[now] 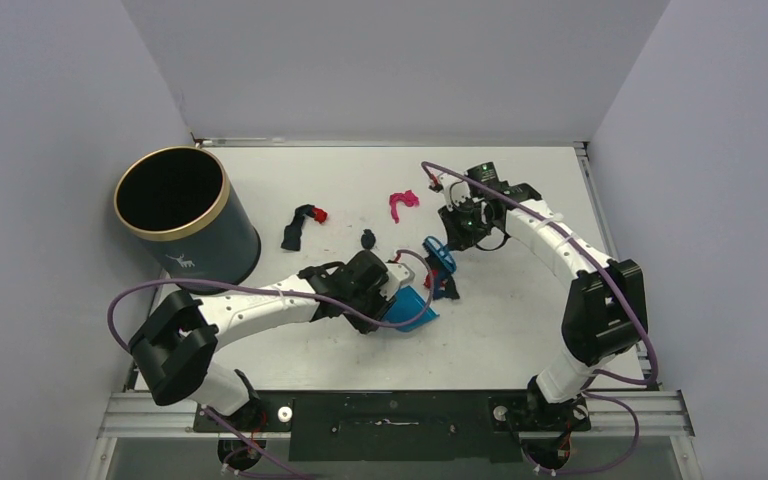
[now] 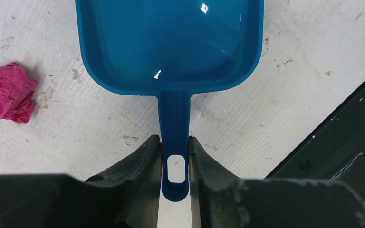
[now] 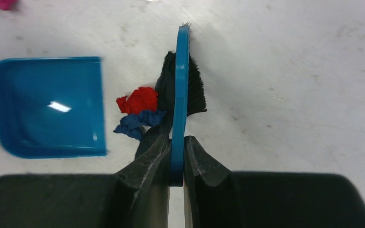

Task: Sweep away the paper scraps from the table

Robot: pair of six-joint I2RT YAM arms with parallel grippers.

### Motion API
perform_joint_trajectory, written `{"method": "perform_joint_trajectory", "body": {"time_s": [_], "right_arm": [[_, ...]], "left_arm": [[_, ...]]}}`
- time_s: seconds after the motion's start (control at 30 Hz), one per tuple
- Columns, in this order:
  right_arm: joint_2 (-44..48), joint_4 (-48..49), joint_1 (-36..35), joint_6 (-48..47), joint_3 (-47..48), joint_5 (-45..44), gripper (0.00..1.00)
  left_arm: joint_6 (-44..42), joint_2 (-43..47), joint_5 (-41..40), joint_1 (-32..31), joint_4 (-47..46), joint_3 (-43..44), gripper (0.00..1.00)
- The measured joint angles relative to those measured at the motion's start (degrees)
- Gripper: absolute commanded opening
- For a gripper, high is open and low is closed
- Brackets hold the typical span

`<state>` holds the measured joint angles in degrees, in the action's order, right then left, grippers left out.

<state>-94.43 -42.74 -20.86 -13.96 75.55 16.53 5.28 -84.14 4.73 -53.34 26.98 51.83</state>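
My left gripper [image 2: 174, 138] is shut on the handle of the blue dustpan [image 2: 171, 42], which lies flat on the white table [image 2: 290, 57]. A magenta paper scrap [image 2: 8, 92] lies behind the pan. My right gripper [image 3: 177, 137] is shut on the blue brush [image 3: 180, 71], with its black bristles on the table. A red scrap [image 3: 138, 99] and a dark blue scrap [image 3: 135, 124] lie between the bristles and the dustpan's open lip [image 3: 52, 107]. From above, the left gripper [image 1: 392, 285], dustpan [image 1: 415, 305], right gripper [image 1: 457, 232] and brush [image 1: 440, 260] meet mid-table.
A dark round bin [image 1: 185, 215] with a gold rim stands at the back left. More scraps lie behind the tools: a magenta one [image 1: 401, 203], a red one [image 1: 319, 214] beside a black strip [image 1: 293, 230], and a small dark one [image 1: 368, 239]. A dark rail [image 2: 332, 142] runs near the pan.
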Motion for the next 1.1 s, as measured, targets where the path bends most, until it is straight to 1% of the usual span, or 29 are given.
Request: {"method": "perform_joint_trajectory", "body": {"time_s": [0.2, 0.33, 0.43, 0.53, 0.63, 0.73, 0.93, 1.0, 1.1], "right_arm": [[-0.1, -2.7, -0.1, 3.1, 0.2, 17.8, 0.05], [-0.1, -5.2, 1.3, 5.4, -0.1, 28.2, 0.05], [-0.6, -8.2, 3.8, 5.4, 0.8, 32.6, 0.05], [-2.8, -12.6, 6.6, 4.0, 5.6, 33.4, 0.05], [-3.5, -14.0, 8.3, 3.1, 10.2, 29.8, 0.05], [-1.6, -12.0, 9.2, 2.2, 11.5, 21.1, 0.05], [5.0, -0.8, 9.2, -2.9, 5.9, -1.8, 0.05], [4.7, 3.3, 9.4, -5.1, 5.2, -7.8, 0.05], [1.9, 8.6, 10.5, -7.8, 5.5, -13.9, 0.05]], "left_arm": [[0.0, -1.1, -0.1, -0.7, 0.5, 0.1, 0.00], [0.0, -1.1, 0.0, -1.0, 0.5, 0.1, 0.00], [0.0, -1.1, 0.0, -1.0, 0.4, 0.1, 0.00], [0.0, -1.1, 0.0, -1.0, 0.4, 0.1, 0.00], [0.0, -1.0, 0.0, -1.1, 0.3, 0.1, 0.00], [0.0, -0.3, 0.0, -1.3, 0.2, 0.1, 0.00], [0.0, 1.2, 0.1, -1.4, 0.2, 0.1, 0.00], [0.0, 1.2, 0.1, -1.4, 0.3, 0.1, 0.00], [-0.1, 1.2, 0.1, -1.7, 0.3, 0.1, 0.00]]}}
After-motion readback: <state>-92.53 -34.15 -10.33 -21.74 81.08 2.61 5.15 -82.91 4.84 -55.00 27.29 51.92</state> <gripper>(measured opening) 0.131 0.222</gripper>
